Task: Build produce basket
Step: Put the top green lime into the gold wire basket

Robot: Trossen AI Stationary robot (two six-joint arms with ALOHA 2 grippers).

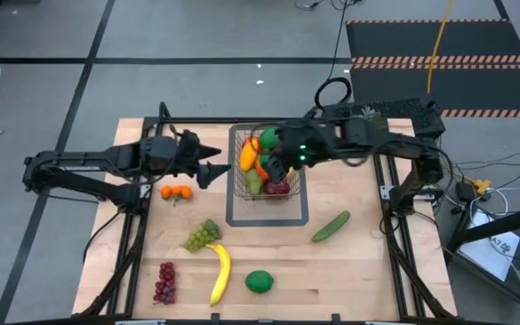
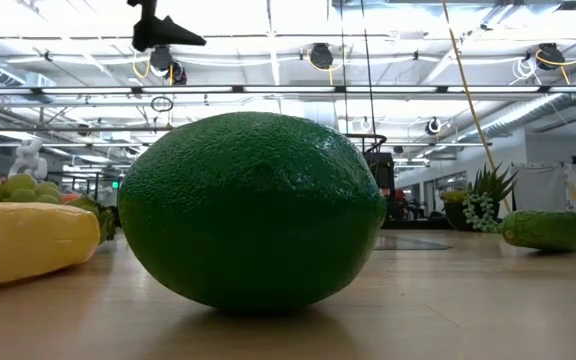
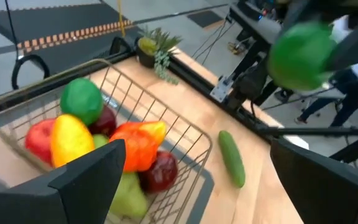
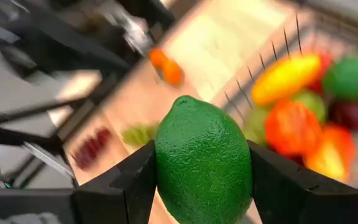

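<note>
Basket (image 1: 268,171), rim clear, lime (image 4: 202,163) in right fingers (image 4: 129,180)

Left arm extends across the bench, its left claw (image 1: 213,169) level, fingers wide apart and empty. Right arm reaches in from the opposite side; right claw (image 4: 202,180) clamped on a lime (image 4: 202,163).

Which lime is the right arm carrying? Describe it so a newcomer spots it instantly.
Find the wire basket at the table's middle. Above it, the right hand is shut on a green lime. Unlike the second lime lying near the banana, this one is in the air.
</note>
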